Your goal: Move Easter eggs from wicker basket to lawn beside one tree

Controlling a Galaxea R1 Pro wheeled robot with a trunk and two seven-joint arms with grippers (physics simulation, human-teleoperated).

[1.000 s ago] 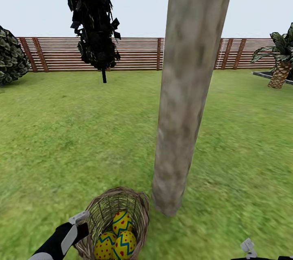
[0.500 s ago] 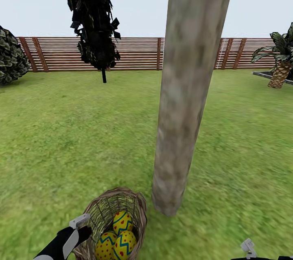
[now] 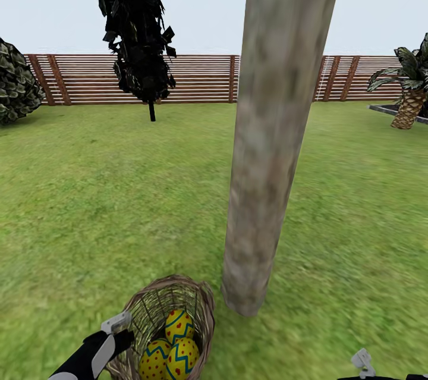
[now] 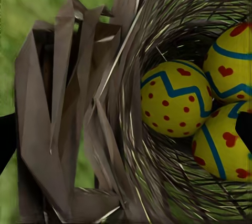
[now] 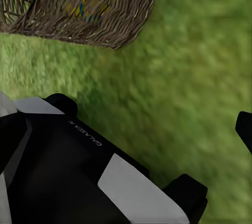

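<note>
The wicker basket (image 3: 169, 323) sits tilted on the lawn (image 3: 107, 201), close to the foot of the thick pale tree (image 3: 270, 148). All three Easter eggs (image 3: 178, 325) (image 3: 153, 359) (image 3: 183, 358) lie inside it, and they show large in the left wrist view (image 4: 176, 100). My left gripper (image 3: 119, 323) is at the basket's near-left rim. It is open and straddles the wall and loop handle (image 4: 68, 108), one finger outside and one inside by the eggs. My right gripper (image 3: 362, 362) hangs open low over the grass, right of the tree, with the basket (image 5: 84, 6) to the left of it.
A thin-trunked dark tree (image 3: 139, 29) stands far back left, with a round bush (image 3: 18, 82) at the left edge. The slat fence (image 3: 202, 78) runs across the back. A palm (image 3: 410, 94) stands at the far right. Open grass lies all around the thick trunk.
My left gripper dropped slightly toward me, and the basket shifted a little left and nearer with it. Since half a second ago nothing has moved.
</note>
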